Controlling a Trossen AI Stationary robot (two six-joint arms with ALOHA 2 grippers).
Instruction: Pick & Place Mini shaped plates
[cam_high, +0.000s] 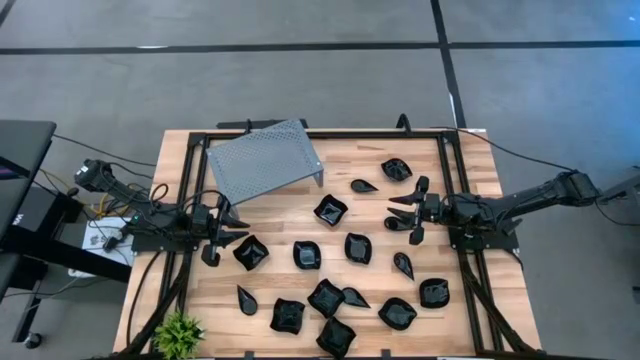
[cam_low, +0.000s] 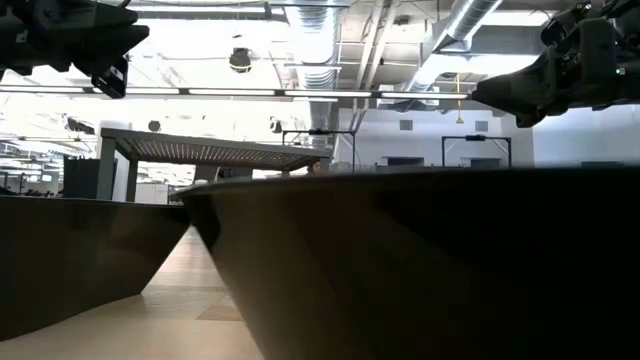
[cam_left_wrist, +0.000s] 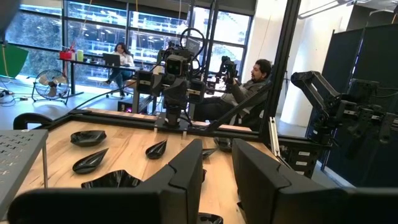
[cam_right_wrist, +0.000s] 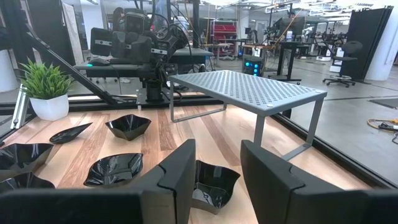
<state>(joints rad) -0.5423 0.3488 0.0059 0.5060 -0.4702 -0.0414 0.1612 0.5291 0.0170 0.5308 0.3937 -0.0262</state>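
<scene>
Glossy black mini shaped plates (cam_high: 307, 254), smooth pale wood-plank table (cam_high: 380, 212), matt grey perforated metal tray (cam_high: 263, 160), matt dark gripper fingers (cam_right_wrist: 177, 168).

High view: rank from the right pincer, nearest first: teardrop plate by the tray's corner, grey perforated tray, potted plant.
From the right pincer:
1. Teardrop plate, on its tray side, just off the tray's corner.
2. Grey perforated tray, far side of the table, toward the left arm.
3. Potted plant, near left corner.

Glossy black dish rim (cam_low: 400, 260) filling the foreground, grey perforated metal tray (cam_low: 215, 152) on legs behind, wooden desk top (cam_low: 170, 300), two dark arms overhead
</scene>
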